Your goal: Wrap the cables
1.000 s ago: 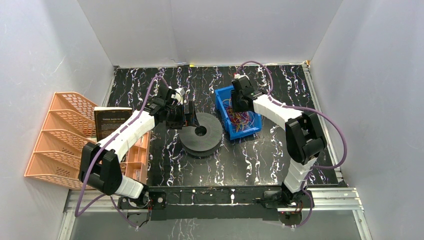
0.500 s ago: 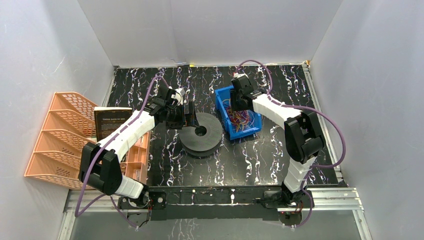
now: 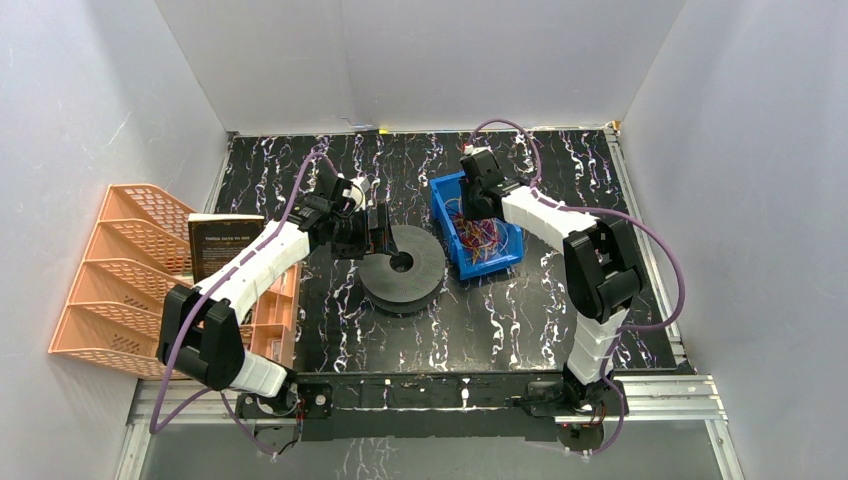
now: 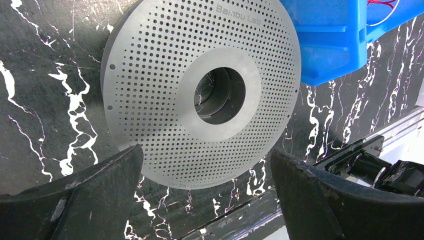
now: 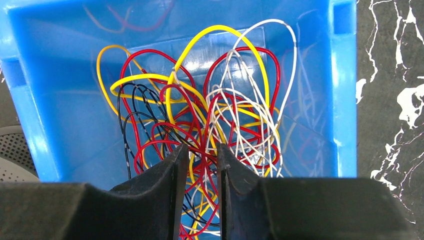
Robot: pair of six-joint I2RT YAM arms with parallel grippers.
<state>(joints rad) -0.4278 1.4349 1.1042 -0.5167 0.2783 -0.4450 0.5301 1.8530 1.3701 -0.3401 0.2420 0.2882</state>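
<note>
We see the cables (image 5: 210, 125) tangled in the blue bin (image 5: 65, 100), right of centre. Our right hand (image 5: 202, 155) has nearly closed around red strands, though we cannot tell whether it pinches them. Our left hand (image 4: 205, 165) is spread over the spool (image 4: 150, 60).

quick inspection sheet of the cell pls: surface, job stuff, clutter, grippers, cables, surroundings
surface: black table with white marbling, no spills seen
job's things: thin cables, red, yellow, white and black, loosely tangled in the blue bin; black perforated spool lies flat beside the bin
clutter: orange file organiser and a dark book at the left edge
grippers: left gripper open above the spool's edge; right gripper in the bin, fingers almost together with red strands between them
cables: purple arm cables loop along both arms, no snag seen
surroundings: white walls on three sides; nothing else seen
</note>
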